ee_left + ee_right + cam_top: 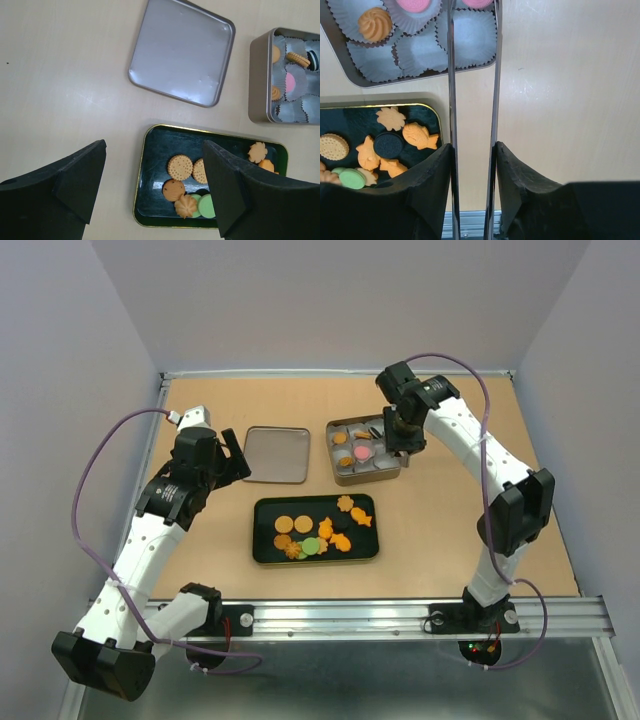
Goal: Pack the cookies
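Note:
The cookies lie loose in a black gold-rimmed tray: round, green, dark, fish and flower shapes. A few more sit in paper cups in the silver tin, among them a pink one. My right gripper hovers at the tin's right side, shut on thin metal tongs. The tongs' tips run out of the right wrist view past the tin's pink cookies. My left gripper is open and empty, left of the tin's lid. In the left wrist view it is above the tray's left end.
The flat silver lid lies upside down left of the tin. Several white paper cups in the tin hold nothing. White walls border the table on the left, right and back. A metal rail runs along the near edge.

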Action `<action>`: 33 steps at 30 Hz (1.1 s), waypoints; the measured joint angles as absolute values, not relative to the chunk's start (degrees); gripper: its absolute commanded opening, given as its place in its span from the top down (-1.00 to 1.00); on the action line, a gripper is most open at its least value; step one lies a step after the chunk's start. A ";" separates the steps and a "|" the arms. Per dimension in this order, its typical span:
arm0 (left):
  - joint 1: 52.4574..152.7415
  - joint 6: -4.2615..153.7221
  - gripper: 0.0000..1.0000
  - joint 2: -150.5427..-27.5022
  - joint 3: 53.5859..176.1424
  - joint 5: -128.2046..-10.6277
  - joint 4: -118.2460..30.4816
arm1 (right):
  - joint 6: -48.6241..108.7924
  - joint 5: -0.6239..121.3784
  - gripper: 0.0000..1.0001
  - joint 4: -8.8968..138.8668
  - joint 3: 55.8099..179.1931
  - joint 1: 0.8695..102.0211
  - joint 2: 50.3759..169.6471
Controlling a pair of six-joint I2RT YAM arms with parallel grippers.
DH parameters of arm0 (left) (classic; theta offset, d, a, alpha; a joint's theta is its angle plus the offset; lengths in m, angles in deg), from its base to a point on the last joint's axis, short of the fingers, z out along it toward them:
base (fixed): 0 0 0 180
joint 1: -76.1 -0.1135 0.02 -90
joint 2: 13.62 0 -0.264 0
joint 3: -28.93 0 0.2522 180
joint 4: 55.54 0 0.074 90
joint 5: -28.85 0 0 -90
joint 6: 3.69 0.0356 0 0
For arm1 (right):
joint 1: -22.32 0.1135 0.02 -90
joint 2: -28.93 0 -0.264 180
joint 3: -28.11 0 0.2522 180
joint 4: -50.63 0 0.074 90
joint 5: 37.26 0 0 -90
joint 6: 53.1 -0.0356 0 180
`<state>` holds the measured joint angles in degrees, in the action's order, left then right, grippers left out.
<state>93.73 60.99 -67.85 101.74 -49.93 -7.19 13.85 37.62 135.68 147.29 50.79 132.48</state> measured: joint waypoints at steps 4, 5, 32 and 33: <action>93.73 60.97 -0.76 -67.85 101.72 -49.84 -7.21 | 14.31 37.93 -0.05 135.24 148.61 50.79 133.61; 93.73 60.97 -0.76 -67.85 101.72 -49.80 -7.19 | 14.46 38.04 -0.11 135.20 149.04 50.79 133.96; 93.73 60.68 -0.76 -68.68 101.79 -49.52 -7.26 | 13.11 44.46 0.02 137.18 157.59 52.89 131.04; 93.73 60.57 -0.76 -68.68 101.79 -49.54 -7.28 | 12.65 44.68 0.06 137.23 156.56 54.52 129.70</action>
